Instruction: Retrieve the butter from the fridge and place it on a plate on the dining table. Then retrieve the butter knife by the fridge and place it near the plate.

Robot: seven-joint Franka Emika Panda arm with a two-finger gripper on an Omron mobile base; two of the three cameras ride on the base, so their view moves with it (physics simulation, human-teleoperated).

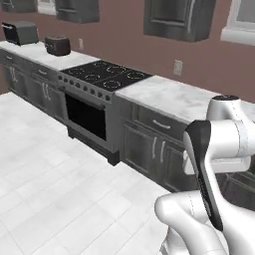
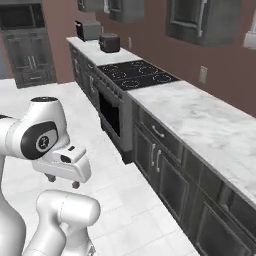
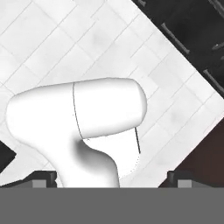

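Hand view shows you the gripper (image 3: 111, 179) with jaws spread wide and empty, aimed down at the tiled floor (image 3: 52, 48). Butter and fridge aren't anywhere here, so driving on blind could clip the counter (image 2: 200, 120). Left base view adds the stove (image 1: 104, 74).
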